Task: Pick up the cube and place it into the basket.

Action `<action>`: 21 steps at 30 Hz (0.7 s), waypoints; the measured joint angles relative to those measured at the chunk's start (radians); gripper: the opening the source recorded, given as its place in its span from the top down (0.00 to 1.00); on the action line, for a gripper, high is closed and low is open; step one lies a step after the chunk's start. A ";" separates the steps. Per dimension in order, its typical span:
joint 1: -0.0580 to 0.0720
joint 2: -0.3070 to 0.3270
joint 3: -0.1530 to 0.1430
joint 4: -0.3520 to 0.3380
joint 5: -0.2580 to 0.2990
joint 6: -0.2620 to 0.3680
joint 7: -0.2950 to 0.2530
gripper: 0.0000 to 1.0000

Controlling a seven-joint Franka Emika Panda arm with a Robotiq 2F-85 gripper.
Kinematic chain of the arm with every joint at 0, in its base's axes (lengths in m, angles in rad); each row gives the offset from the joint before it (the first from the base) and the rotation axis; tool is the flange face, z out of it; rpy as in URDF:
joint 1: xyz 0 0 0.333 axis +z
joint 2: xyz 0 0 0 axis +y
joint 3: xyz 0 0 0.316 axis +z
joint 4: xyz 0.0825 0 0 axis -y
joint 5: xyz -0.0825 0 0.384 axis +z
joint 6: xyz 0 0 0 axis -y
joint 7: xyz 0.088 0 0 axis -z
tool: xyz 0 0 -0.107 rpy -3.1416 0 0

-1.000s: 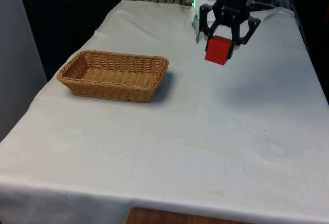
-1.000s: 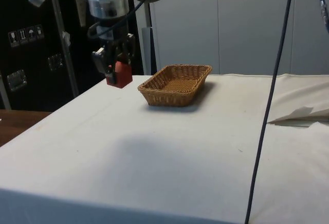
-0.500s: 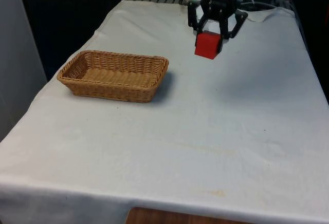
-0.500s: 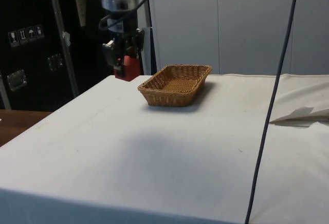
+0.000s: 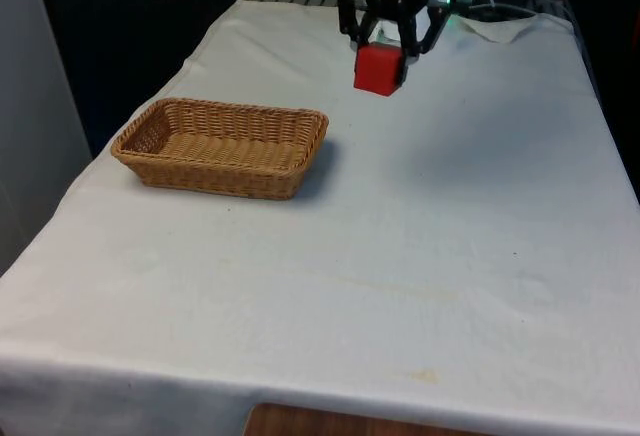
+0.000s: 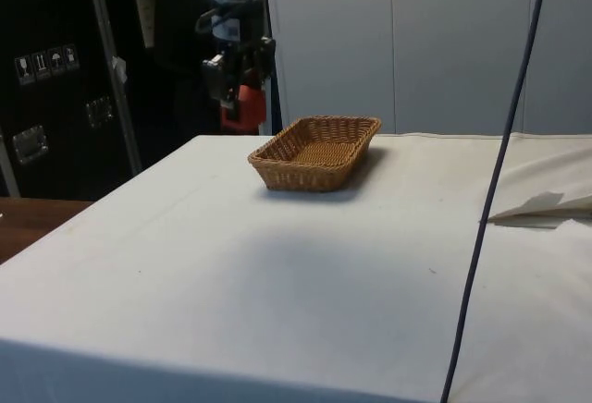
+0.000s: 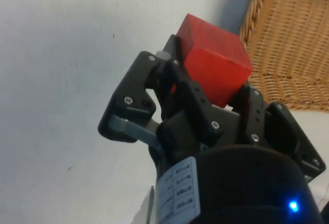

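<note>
My black gripper (image 5: 383, 44) is shut on a red cube (image 5: 378, 69) and holds it well above the cloth, near the table's far end. The cube (image 6: 243, 107) hangs in the air beside the basket (image 6: 316, 151) in the side view, with the gripper (image 6: 237, 78) above it. The woven wicker basket (image 5: 222, 146) lies on the front view's left, lower and to the left of the cube. In the wrist view the cube (image 7: 216, 73) sits clamped between the fingers (image 7: 191, 103), and the basket's rim (image 7: 288, 39) shows just beyond it.
White cloth covers the table (image 5: 400, 256). A dark cable (image 6: 495, 172) hangs across the side view's right part. A folded bit of cloth (image 6: 541, 207) lies at the side view's right edge. Cables (image 5: 500, 1) lie at the far end.
The gripper has carried the cube upward and towards the front view's left, closer to the basket. The basket has stayed where it was.
</note>
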 measured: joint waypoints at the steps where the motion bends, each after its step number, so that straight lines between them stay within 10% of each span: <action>1: 0.000 -0.005 -0.004 -0.004 0.006 0.000 -0.008 1.00; 21: -0.008 -0.050 -0.083 -0.060 0.162 0.003 -0.218 1.00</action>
